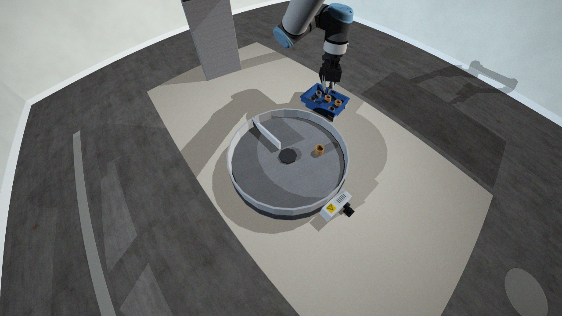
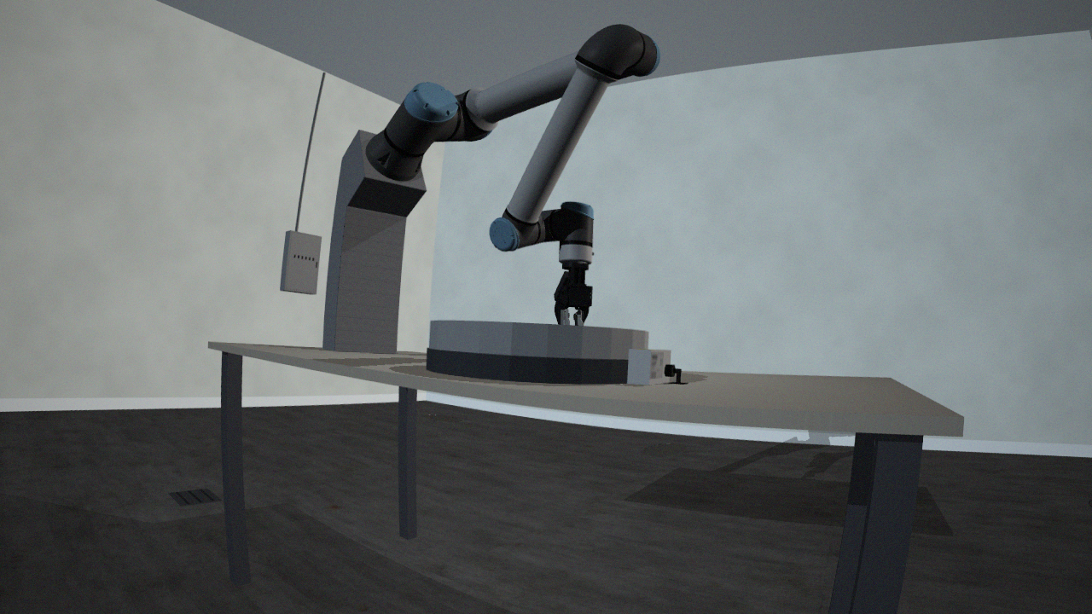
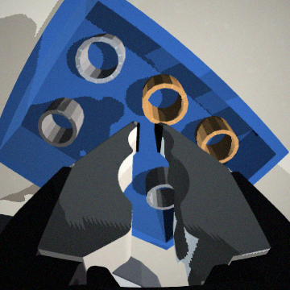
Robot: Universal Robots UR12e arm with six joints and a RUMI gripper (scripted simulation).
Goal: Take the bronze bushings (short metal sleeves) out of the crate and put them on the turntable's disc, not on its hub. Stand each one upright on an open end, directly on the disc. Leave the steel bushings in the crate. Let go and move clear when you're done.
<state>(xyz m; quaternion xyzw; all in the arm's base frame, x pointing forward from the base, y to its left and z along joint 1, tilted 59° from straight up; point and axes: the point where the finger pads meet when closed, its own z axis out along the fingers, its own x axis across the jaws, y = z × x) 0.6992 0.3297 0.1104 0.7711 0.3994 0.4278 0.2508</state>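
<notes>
A blue crate sits just behind the turntable and fills the wrist view. It holds two upright bronze bushings and three steel bushings. My gripper hangs low over the crate. Its fingertips are shut to a narrow slit with nothing between them, just short of the nearer bronze bushing. One bronze bushing stands upright on the grey disc, to the right of the dark hub.
A raised rim rings the turntable. A white bar runs from the rim toward the hub. A white control box sits at the turntable's front right. The robot's grey pedestal stands at the back left.
</notes>
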